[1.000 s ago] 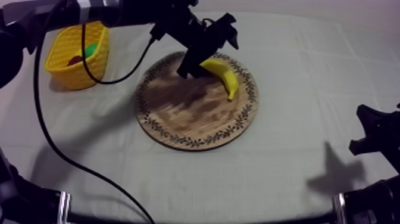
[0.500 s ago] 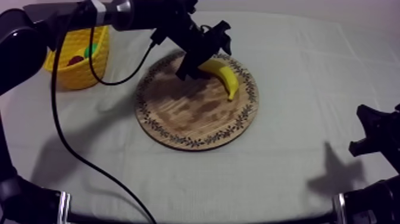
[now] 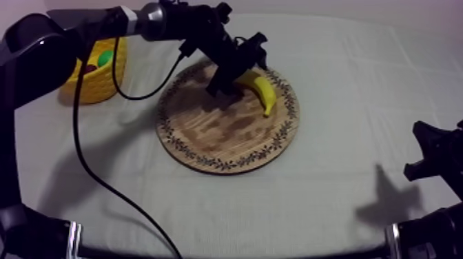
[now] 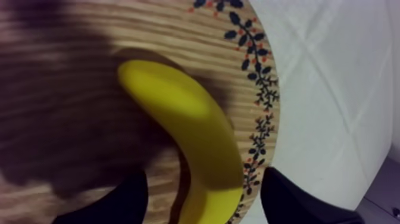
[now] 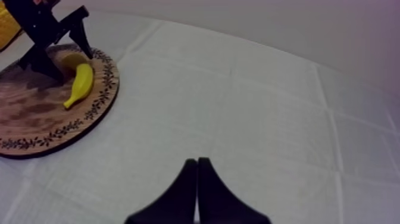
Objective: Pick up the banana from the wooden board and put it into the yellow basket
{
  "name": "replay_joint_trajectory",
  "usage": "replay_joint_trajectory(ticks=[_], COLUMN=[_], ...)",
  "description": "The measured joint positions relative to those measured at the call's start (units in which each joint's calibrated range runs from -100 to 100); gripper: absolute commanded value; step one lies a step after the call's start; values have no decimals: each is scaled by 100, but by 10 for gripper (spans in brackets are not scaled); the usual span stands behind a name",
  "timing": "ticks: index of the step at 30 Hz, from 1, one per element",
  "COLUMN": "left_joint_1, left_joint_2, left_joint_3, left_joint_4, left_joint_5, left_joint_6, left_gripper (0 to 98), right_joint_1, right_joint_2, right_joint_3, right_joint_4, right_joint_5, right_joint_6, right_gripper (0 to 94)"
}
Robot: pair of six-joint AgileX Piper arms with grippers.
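Left gripper (image 3: pixel 233 76) sits over the far part of the wooden board (image 3: pixel 220 141), fingers (image 4: pixel 116 204) apart, one each side of the banana (image 3: pixel 262 89), not clamped. Banana lies on the board's far right, near the rim. Yellow basket (image 3: pixel 103 79) is far left on the bench. Right gripper (image 5: pixel 197 182) is near right, fingers together on nothing.

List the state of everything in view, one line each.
banana: lying on the wooden board, ungripped
wooden board: flat on the cloth
yellow basket: upright, a green item inside
left claw: open, astride the banana
right claw: shut on nothing, over bare cloth
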Motion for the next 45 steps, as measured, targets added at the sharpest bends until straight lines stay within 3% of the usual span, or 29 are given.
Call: replay_joint_trajectory(ticks=[5, 14, 27, 45], left_joint_1=[8, 0, -15, -298], left_joint_2=[113, 171, 67, -1093], left_joint_3=[-89, -11, 266, 1003], left_joint_4=[66, 164, 193, 188], left_joint_5=[-20, -46, -129, -391], left_joint_6=[-73, -123, -51, -36], left_gripper=[647, 448, 263, 202], right_joint_1=[0, -10, -10, -10], right_joint_2=[0, 0, 0, 0], right_joint_3=[0, 0, 0, 0], right_joint_4=[0, 0, 0, 0], right_joint_5=[0, 103, 103, 103], right_joint_6=[69, 128, 115, 117], right_gripper=[3, 3, 3, 3])
